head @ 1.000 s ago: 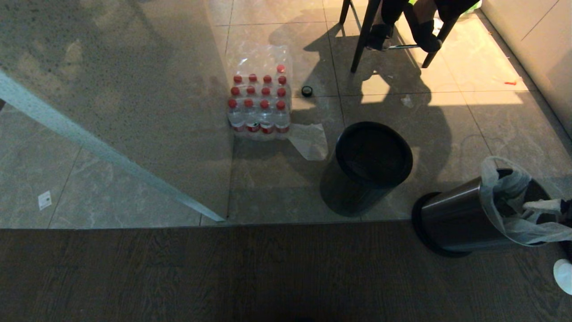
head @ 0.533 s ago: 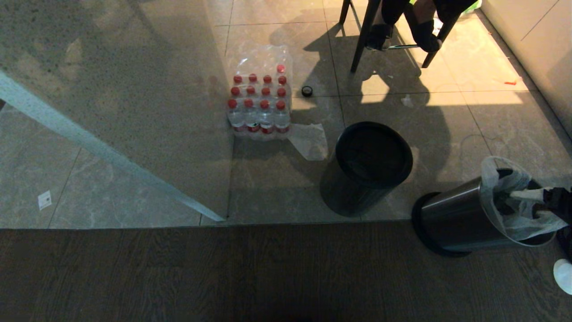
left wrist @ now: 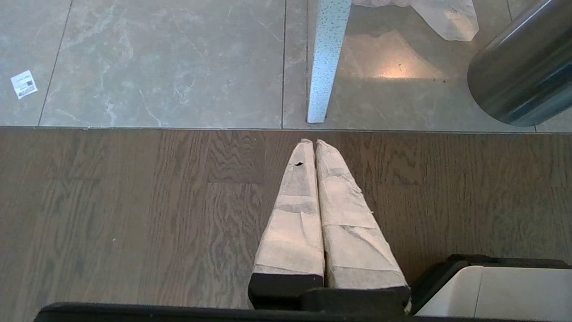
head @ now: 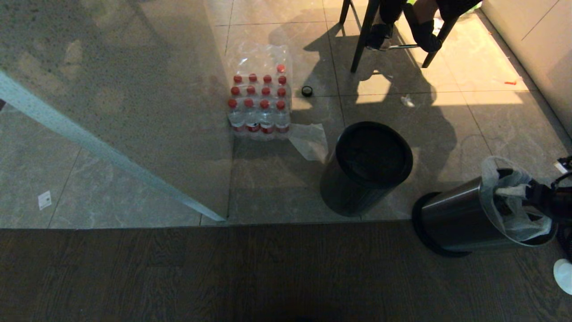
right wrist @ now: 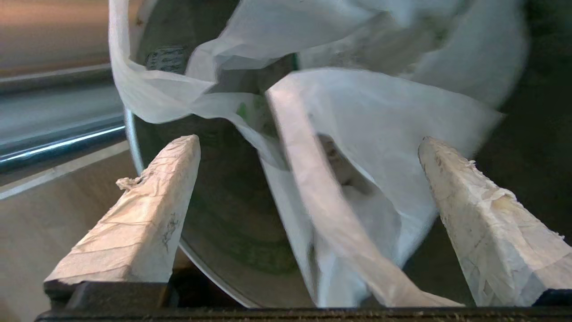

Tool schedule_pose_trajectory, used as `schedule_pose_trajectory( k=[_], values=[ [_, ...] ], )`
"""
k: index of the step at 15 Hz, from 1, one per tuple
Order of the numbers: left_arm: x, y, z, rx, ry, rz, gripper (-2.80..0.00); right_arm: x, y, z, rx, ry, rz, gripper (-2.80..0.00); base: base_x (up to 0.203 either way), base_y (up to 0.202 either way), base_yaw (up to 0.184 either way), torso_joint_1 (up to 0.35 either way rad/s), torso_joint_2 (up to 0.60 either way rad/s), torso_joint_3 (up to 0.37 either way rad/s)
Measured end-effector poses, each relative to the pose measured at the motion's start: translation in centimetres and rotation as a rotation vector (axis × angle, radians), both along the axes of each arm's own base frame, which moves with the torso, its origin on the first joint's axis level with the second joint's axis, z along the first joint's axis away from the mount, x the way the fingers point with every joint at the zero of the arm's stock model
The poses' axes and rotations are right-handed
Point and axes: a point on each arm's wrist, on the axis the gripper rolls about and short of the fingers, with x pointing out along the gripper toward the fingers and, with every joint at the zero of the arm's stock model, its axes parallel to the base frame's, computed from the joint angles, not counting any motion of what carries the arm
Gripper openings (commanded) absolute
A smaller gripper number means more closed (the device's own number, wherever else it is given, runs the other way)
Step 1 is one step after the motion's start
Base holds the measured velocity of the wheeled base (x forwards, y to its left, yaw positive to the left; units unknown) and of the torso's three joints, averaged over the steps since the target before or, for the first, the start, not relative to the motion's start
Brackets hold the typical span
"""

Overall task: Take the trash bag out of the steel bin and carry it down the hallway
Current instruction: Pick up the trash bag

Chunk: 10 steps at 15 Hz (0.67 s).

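The steel bin (head: 456,219) stands at the lower right of the head view, where tiles meet the wooden floor. The thin white trash bag (head: 514,214) lines its mouth and folds over the rim. My right gripper (head: 520,197) comes in from the right edge and reaches into the bin's mouth. In the right wrist view this gripper (right wrist: 308,143) is open, its taped fingers (right wrist: 147,210) wide apart either side of crumpled bag folds (right wrist: 380,116) without pinching them. The steel rim (right wrist: 129,129) curves past one finger. My left gripper (left wrist: 311,142) hangs shut over the wooden floor, parked.
A second round bin with a black top (head: 371,165) stands left of the steel bin. Beyond it lie a loose plastic sheet (head: 310,141) and a wrapped pack of red-capped bottles (head: 259,103). Chair legs and a person's feet (head: 402,27) are at the back. A pale slanted post (head: 111,152) crosses the left.
My right gripper has pushed further in over the bin's mouth, staying open. The bag's overhanging edge at the near rim has been drawn inward. The bin and the left arm have not moved.
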Motion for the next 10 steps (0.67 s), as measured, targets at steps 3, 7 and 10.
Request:
schedule_pose_trajectory(
  k=[3,7,10],
  values=[
    [0.0,0.0,0.0,-0.001,0.000,-0.001,-2.80,0.6,0.4,-0.4,-0.006,-0.003,0.025,0.00,0.000,0.000,0.000,0.000,0.00,0.000],
    [0.0,0.0,0.0,0.000,0.000,0.000,-2.80,1.8,0.7,-0.5,-0.057,-0.022,0.068,0.00,0.000,0.000,0.000,0.000,0.00,0.000],
    [0.0,0.0,0.0,0.000,0.000,0.000,-2.80,2.6,0.6,-0.8,-0.141,-0.042,0.121,0.00,0.000,0.000,0.000,0.000,0.00,0.000]
  ],
)
